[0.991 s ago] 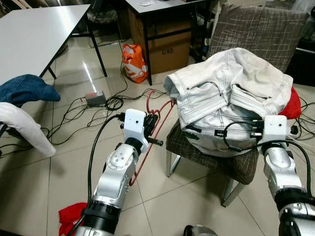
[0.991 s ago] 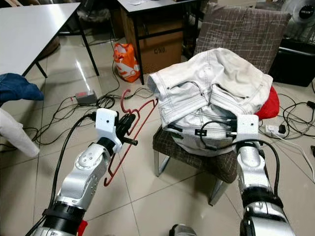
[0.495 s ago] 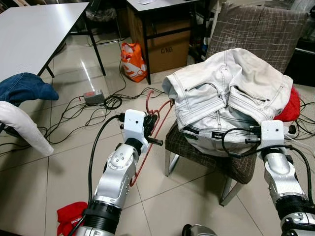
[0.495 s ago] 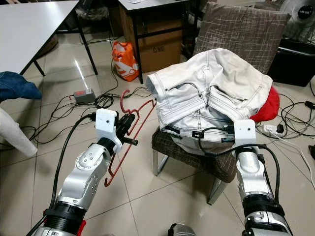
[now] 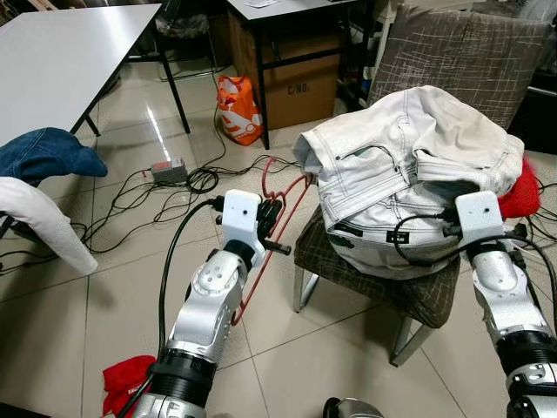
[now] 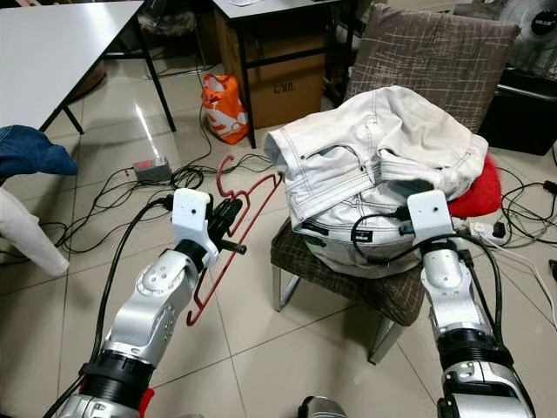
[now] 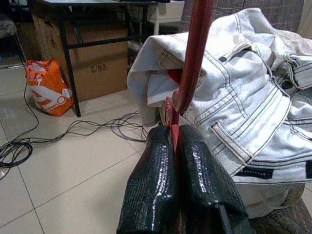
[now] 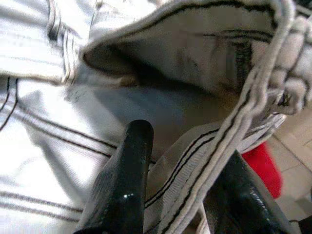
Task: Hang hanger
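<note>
The left gripper (image 7: 174, 146), clenched on the thin red wire hanger (image 5: 277, 233), holds its hook end toward the white denim jacket (image 5: 409, 165) at the checked chair's (image 5: 376, 277) front left corner, while the right gripper (image 8: 181, 165) straddles a hem with fingers spread.

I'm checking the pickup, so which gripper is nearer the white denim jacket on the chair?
Right. The right gripper is in the white denim jacket, its hem between the jaws. The left gripper is beside it, gripping the red hanger.

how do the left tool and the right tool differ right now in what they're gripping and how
The left tool is pinched shut on the thin red hanger, out over the floor beside the chair. The right tool has its fingers spread with a fold of the white denim jacket between them, up against the pile on the chair seat. Left holds rigid wire; right works soft cloth. Both have two black fingers.
</note>
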Controlling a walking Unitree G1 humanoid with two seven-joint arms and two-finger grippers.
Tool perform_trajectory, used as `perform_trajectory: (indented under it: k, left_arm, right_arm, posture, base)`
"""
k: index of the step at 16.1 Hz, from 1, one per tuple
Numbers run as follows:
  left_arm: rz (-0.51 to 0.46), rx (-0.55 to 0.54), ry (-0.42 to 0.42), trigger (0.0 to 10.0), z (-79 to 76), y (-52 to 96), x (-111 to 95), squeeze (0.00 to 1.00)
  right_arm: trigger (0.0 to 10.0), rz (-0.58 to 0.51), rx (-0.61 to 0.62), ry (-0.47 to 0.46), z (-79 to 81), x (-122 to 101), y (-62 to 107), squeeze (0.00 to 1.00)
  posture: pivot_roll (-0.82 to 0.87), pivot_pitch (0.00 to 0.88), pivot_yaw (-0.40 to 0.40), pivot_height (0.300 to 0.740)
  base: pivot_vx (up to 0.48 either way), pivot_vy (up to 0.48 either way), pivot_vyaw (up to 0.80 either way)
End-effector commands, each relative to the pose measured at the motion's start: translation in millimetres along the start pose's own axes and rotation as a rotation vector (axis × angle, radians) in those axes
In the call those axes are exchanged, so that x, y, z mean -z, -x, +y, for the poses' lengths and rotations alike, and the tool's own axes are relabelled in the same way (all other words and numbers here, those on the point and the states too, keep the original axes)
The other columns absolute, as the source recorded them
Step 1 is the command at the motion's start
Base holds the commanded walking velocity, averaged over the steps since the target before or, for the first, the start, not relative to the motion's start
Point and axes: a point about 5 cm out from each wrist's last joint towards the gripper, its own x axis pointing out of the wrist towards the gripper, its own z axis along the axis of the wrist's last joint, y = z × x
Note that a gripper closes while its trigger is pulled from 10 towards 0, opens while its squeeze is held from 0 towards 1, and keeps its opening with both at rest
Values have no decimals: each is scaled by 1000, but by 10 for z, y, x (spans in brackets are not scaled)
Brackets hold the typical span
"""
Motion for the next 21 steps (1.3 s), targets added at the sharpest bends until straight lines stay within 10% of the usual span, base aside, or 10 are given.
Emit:
perform_trajectory:
  k: [1, 10, 14, 21]
  left_arm:
    - [-2, 5, -14, 10000, 10, -10, -9, 0]
    - [-27, -73, 138, 10000, 100, -87, -98, 0]
    - [-49, -76, 95, 10000, 111, -91, -148, 0]
    - [-58, -104, 110, 10000, 120, -84, -161, 0]
  right_arm:
    - [0, 16, -17, -45, 36, 17, -1, 0]
    - [0, -154, 28, -210, -311, -592, -246, 0]
    - [0, -292, -11, -165, -233, -857, -219, 0]
    - [0, -262, -44, -222, -14, -684, -5, 0]
  posture:
    - [-76, 0, 56, 740]
    - [-83, 0, 54, 740]
    - [-80, 0, 54, 740]
    - [-75, 0, 51, 740]
  base:
    - [0, 0, 0]
    - [0, 0, 0]
    - [0, 0, 0]
    - [-111, 368, 0]
